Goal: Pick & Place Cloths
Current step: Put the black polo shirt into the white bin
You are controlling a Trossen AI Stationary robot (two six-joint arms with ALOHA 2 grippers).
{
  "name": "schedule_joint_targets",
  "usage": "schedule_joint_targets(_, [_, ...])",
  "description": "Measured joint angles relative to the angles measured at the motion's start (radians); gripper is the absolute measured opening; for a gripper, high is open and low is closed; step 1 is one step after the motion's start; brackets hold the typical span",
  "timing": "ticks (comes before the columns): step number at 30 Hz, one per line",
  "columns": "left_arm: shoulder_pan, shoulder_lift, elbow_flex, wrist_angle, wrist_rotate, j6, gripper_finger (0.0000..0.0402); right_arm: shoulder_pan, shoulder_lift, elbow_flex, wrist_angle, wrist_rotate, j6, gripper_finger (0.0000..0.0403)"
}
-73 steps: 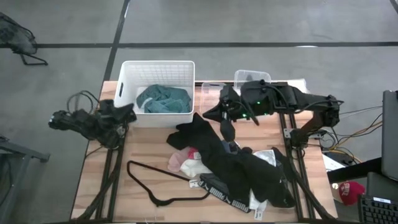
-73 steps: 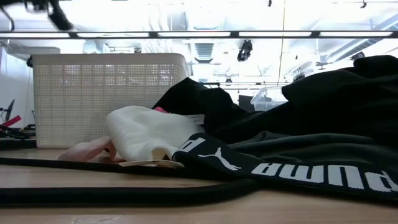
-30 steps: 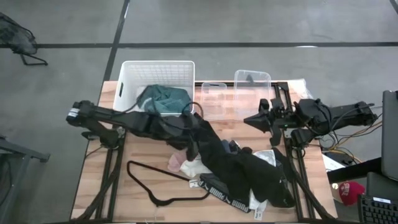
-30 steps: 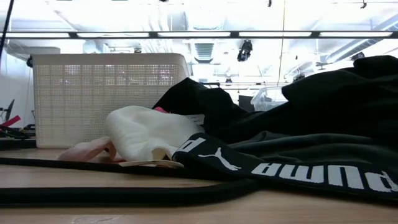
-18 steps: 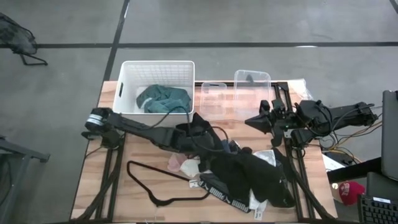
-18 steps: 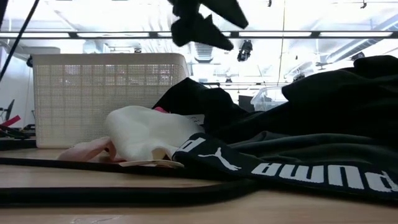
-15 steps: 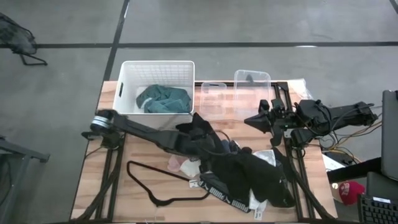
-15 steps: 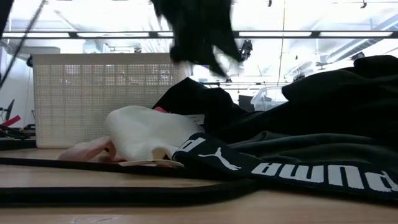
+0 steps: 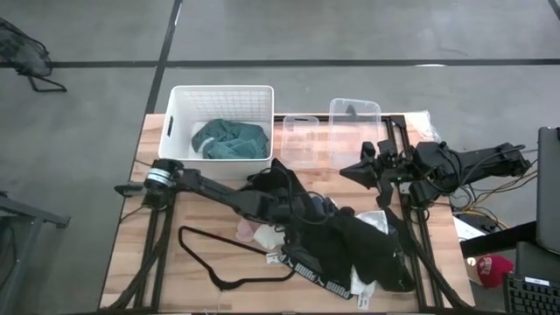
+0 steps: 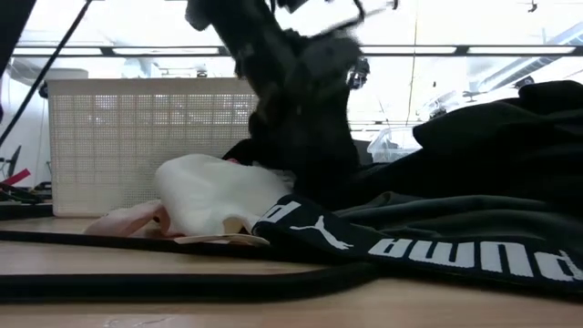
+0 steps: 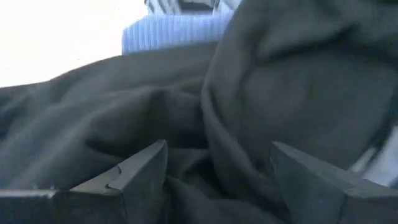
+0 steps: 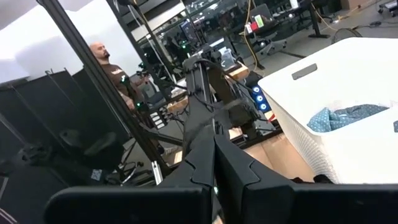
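A pile of cloths lies on the table: a large black one [image 9: 350,241], a pink one [image 9: 249,229], a white one [image 9: 271,234] and a black waistband with white letters [image 9: 319,278]. A teal cloth [image 9: 229,140] lies in the white basket [image 9: 179,122]. My left gripper [image 9: 296,208] is open and low over the far left part of the black cloth. In its wrist view the fingers [image 11: 146,165] stand on either side of a raised fold [image 11: 230,124]. My right gripper [image 9: 346,171] is shut and hangs clear at the table's right, holding nothing. My left gripper comes at the black cloth's far left part [image 11: 186,162] slanting down from the table's left, its fingers spread over a fold. I cannot tell whether the fingertips touch the fabric.
A thin black wire hanger [image 9: 210,254] lies near the front left. Two clear plastic containers [image 9: 302,140] [image 9: 354,118] stand behind the pile, right of the basket. In the low view the left gripper [image 10: 301,155] stands between the basket [image 10: 137,137] and the black heap. A person [image 12: 109,65] stands in the room beyond.
My left arm has stretched from beside the basket toward the table's right and near edge. It has come down onto the far left part of the black cloth pile, with its fingers now opened. The cloths lie as before.
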Motion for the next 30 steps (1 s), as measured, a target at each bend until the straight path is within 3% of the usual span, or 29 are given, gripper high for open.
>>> schedule_joint_targets(11, [0.021,0.046,0.000,0.000,-0.010,-0.019,0.0286,0.000,0.022,0.000,-0.003,0.000,0.029,0.0008])
schedule_joint_targets(15, [0.030,0.042,-0.001,0.000,-0.007,-0.039,0.0263,0.000,0.032,0.000,0.000,0.000,0.037,0.0008])
schedule_joint_targets(21, [0.040,0.042,-0.002,0.001,0.008,-0.044,0.0172,0.000,0.054,0.000,0.001,0.002,0.060,0.0008])
schedule_joint_targets(27, [0.043,0.042,-0.002,0.003,0.027,-0.005,0.0034,-0.001,0.082,0.000,0.004,0.002,0.092,0.0008])
schedule_joint_targets(30, [0.045,0.041,-0.002,0.002,0.050,0.007,0.0016,-0.001,0.087,0.000,0.005,0.002,0.104,0.0008])
